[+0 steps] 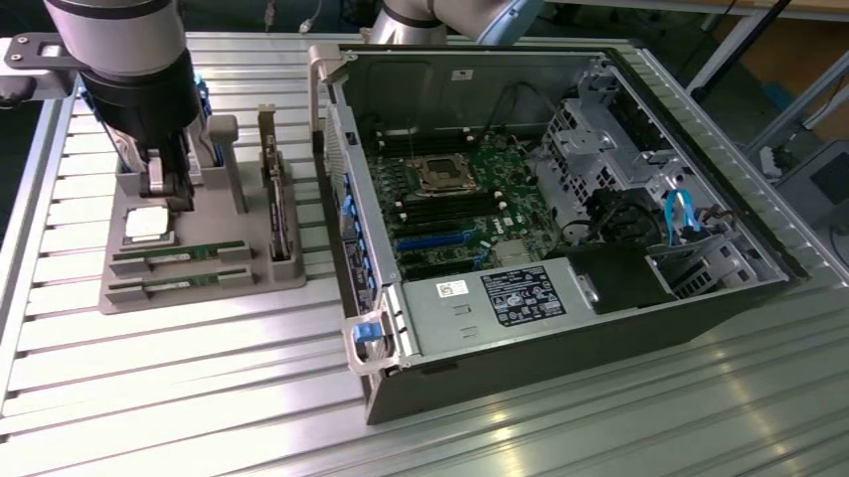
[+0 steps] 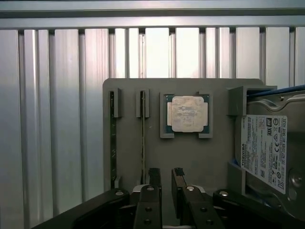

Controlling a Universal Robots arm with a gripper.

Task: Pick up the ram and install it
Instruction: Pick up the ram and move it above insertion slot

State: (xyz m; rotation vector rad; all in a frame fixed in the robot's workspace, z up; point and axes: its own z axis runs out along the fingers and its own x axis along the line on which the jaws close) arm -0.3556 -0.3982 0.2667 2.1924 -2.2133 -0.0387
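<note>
Misalignment is our risk: with the gripper [image 2: 166, 175] narrow-jawed and empty, offset from the ram [image 2: 142, 138] toward the processor [image 2: 187, 113], we could strike the processor instead.

The ram [image 1: 179, 255], a thin green stick, stands on edge in a grey holder [image 1: 278, 276]; its twin [image 1: 177, 286] alongside.

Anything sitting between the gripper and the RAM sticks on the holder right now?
Nothing visible. The gripper hangs open and empty over the gray holder, beside the nearer RAM stick; it and the farther RAM stick lie uncovered in their slots.
</note>
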